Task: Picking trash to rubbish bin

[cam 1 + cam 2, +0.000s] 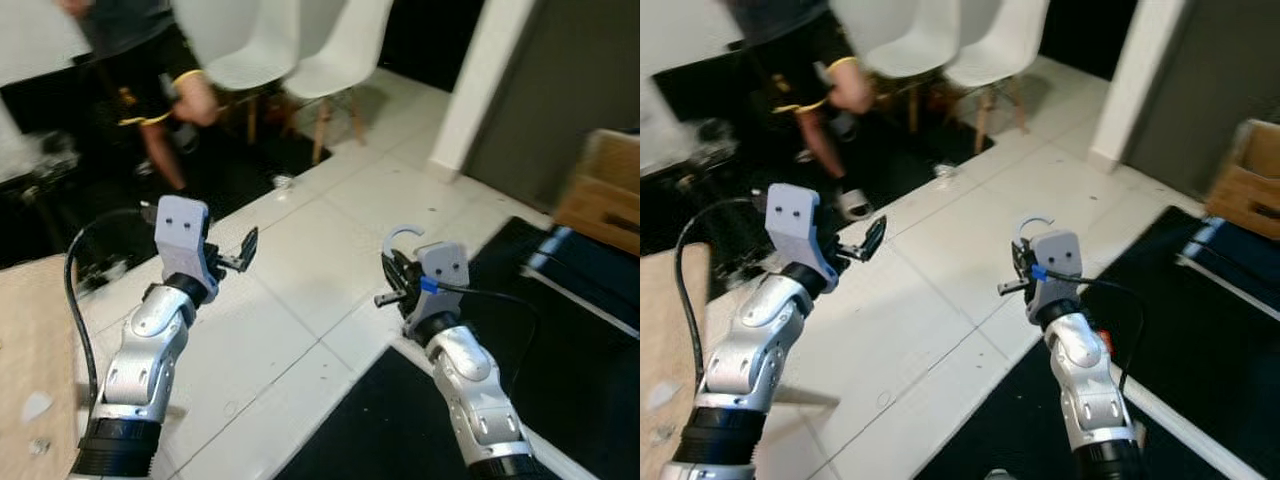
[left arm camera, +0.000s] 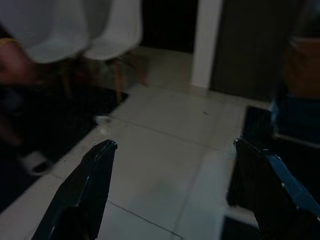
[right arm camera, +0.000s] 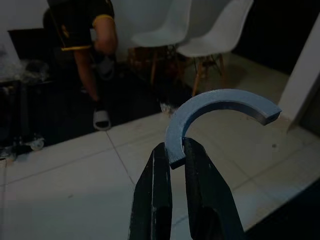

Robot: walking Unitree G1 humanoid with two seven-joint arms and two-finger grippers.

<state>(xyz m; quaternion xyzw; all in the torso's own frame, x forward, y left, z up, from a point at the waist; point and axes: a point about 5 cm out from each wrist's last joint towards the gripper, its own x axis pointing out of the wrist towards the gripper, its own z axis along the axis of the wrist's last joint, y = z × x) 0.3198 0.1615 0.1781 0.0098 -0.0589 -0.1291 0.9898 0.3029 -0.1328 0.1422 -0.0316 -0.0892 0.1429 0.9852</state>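
here, right gripper (image 3: 171, 160) clamping pale curved scrap (image 3: 215, 107), left gripper (image 2: 175, 155) spread

Nothing readable anywhere here, honestly. No words, brand names, numbers or signs that I can make out on anything in any of the views; it's all too blurry or too dark to catch any lettering.

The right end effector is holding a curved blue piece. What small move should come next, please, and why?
Probably keep the right end effector shut and turn to search for the bin. It grips one end of the curved blue piece above white floor tiles, and I see no rubbish bin. The left end effector is open.
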